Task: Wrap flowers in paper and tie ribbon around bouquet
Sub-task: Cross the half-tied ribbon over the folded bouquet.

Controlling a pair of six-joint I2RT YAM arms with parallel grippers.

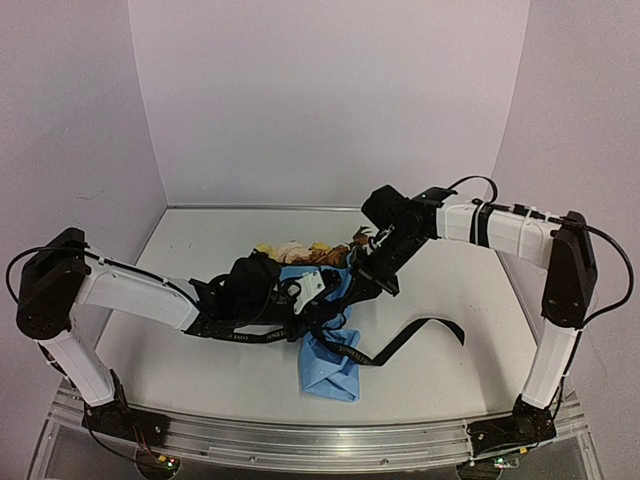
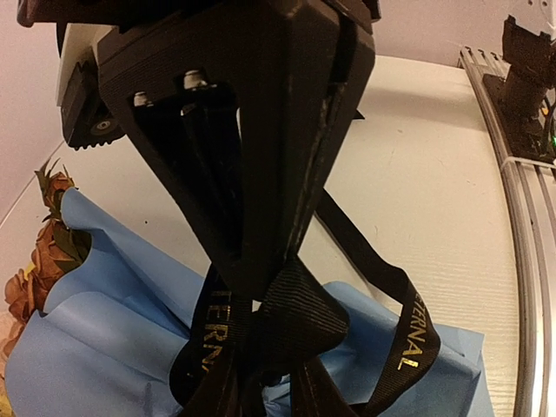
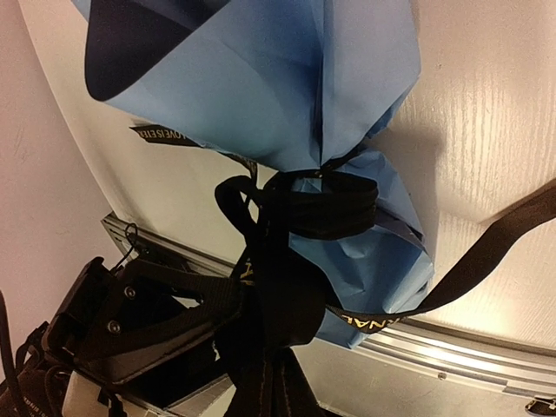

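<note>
The bouquet lies in the middle of the table, its flowers (image 1: 297, 251) pointing away from me and the light blue paper (image 1: 331, 368) narrowing toward me. Black ribbon (image 3: 334, 204) circles the paper's pinched waist. A loose tail (image 1: 428, 331) trails off to the right. My left gripper (image 2: 261, 294) is shut on a folded bit of ribbon (image 2: 300, 321) just above the paper (image 2: 95, 339), with orange-brown flower heads (image 2: 48, 248) at the left edge. From the far side, my right gripper (image 3: 271, 382) is shut on another ribbon strand below the waist. In the top view both grippers (image 1: 298, 305) (image 1: 362, 282) meet over the waist.
The metal rail (image 1: 330, 440) runs along the table's near edge, seen too in the left wrist view (image 2: 526, 226). The right arm's base (image 2: 526, 74) stands on it. White walls (image 1: 330, 100) close in the back and both sides.
</note>
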